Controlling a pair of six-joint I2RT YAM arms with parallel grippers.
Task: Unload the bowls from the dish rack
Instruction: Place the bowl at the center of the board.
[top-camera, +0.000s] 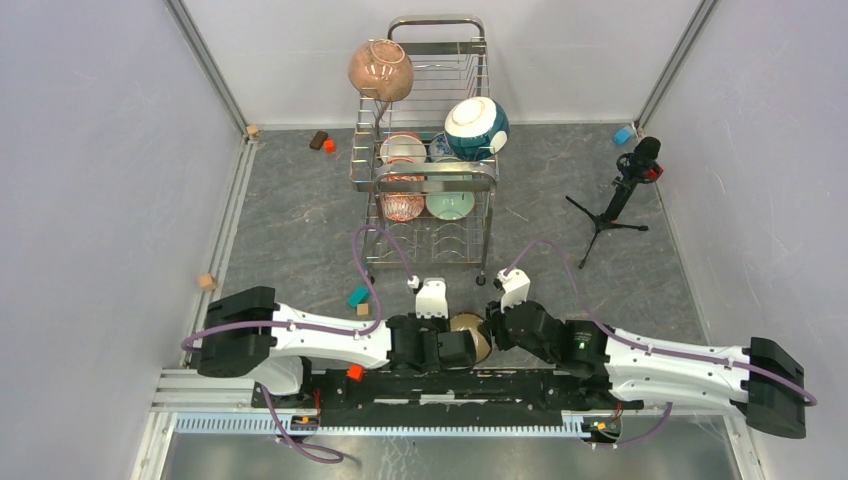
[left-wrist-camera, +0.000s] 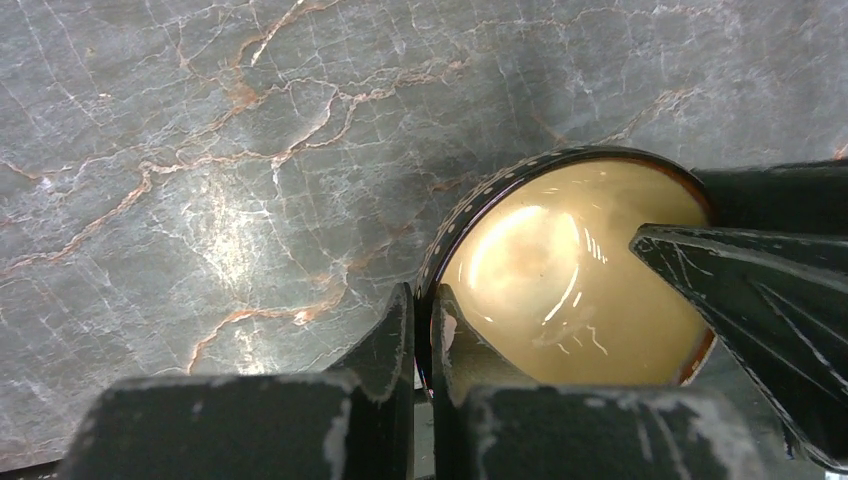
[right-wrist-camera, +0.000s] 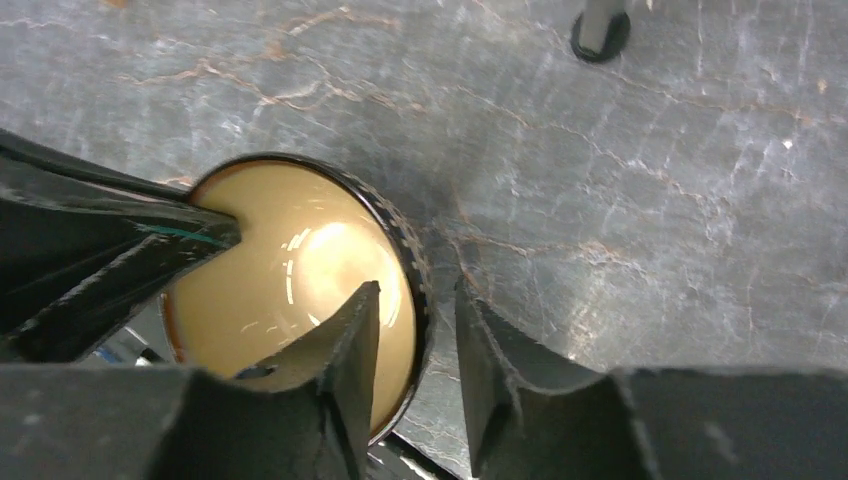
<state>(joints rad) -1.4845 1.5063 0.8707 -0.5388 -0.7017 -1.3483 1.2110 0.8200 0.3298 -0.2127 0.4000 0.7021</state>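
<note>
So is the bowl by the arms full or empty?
Empty: both wrist views show the bowl with a bare, glossy cream inside.

1. Tabletop (left-wrist-camera: 200, 150): grey marbled surface with white and orange-brown veins, filling the upper and left field.
2. Bowl (left-wrist-camera: 560, 290): upright on the tabletop, with a dark outer wall, a band of pale dots under the rim, and a glossy cream interior.
3. Left end effector (left-wrist-camera: 422, 310): pinched tight on the near rim, one finger outside and one inside.
4. Right end effector (left-wrist-camera: 665, 205): enters from the right, its wedge-shaped finger over the interior.
</note>
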